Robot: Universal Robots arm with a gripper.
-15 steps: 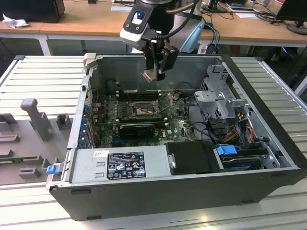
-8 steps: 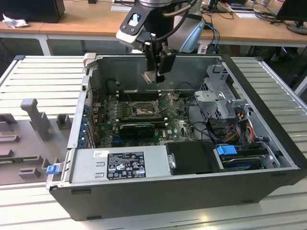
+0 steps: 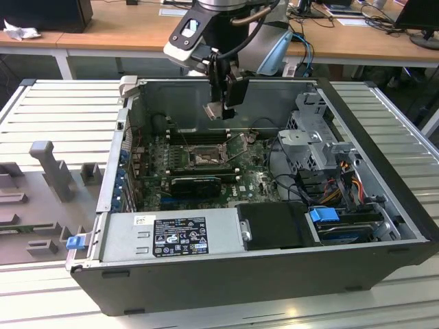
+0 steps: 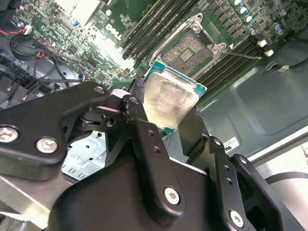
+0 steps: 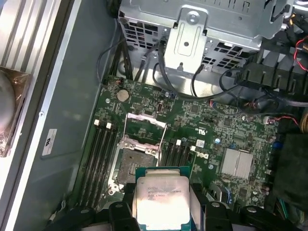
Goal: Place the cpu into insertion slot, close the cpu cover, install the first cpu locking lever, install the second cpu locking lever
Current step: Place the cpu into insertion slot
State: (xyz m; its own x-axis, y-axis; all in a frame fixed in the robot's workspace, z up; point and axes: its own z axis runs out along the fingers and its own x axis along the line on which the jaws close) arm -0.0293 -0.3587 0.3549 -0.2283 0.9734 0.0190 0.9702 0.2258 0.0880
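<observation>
1. The end effector [image 3: 221,108] is closed on the chip [image 3: 214,110]. Its black fingers [image 4: 144,130] clamp two opposite edges.
2. The chip hangs in the air inside the open computer case [image 3: 274,274], above the socket [image 5: 136,166] and not touching it.
3. The socket lies bare, and its cover [image 5: 145,129] appears swung up at one edge.
4. A thin metal lever [image 4: 243,55] shows beside the socket, but how it is latched is hard to make out.
5. The case rests on a slatted surface [image 3: 41,110].
</observation>
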